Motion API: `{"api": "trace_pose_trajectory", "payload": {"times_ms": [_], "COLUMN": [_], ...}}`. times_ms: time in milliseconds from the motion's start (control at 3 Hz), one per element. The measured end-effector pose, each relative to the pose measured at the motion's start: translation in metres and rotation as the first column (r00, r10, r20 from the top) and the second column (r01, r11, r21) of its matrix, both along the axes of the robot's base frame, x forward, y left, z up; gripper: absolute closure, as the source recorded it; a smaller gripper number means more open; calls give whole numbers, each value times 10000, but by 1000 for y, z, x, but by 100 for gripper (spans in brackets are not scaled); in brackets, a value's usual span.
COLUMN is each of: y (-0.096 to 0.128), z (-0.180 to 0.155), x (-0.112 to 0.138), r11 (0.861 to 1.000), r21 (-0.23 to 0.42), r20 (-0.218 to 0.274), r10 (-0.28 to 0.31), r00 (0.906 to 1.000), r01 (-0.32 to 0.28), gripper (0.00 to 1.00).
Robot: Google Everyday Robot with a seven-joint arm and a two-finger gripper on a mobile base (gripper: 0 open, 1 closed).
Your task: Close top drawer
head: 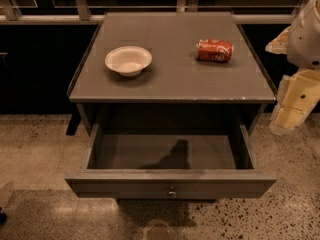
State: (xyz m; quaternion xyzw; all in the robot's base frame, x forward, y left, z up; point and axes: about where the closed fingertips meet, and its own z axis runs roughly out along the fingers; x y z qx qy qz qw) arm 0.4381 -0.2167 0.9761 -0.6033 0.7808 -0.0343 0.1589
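We see the top drawer [170, 184] pulled well out, so the closing is all left, with our claw [292, 106] off at three o'clock, spread fully open.

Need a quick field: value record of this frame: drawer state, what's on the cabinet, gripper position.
top drawer: pulled open, front toward the camera
drawer inside: grey floor, only a shadow visible
knob: centre of the drawer front
cabinet top: white bowl at left, red can on its side at right
gripper: right edge of view, beside the cabinet, apart from the drawer
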Motion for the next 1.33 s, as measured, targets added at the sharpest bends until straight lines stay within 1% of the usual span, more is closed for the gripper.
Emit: {"api": "trace_pose_trajectory", "payload": {"times_ms": [333, 667, 1000, 1333], "y": [0, -1, -8, -15], "z": [0, -5, -48, -115], "x": [0, -1, -12, -38], "r11": [10000, 9997, 9922, 9501], "r21": [1, 226, 1241, 2998], "r20": [0, 144, 43, -232], "r10": [0, -59, -92, -835], "r00": [10000, 9999, 9999, 9962], "r01": [0, 56, 86, 866], "gripper": [0, 0, 0, 0]}}
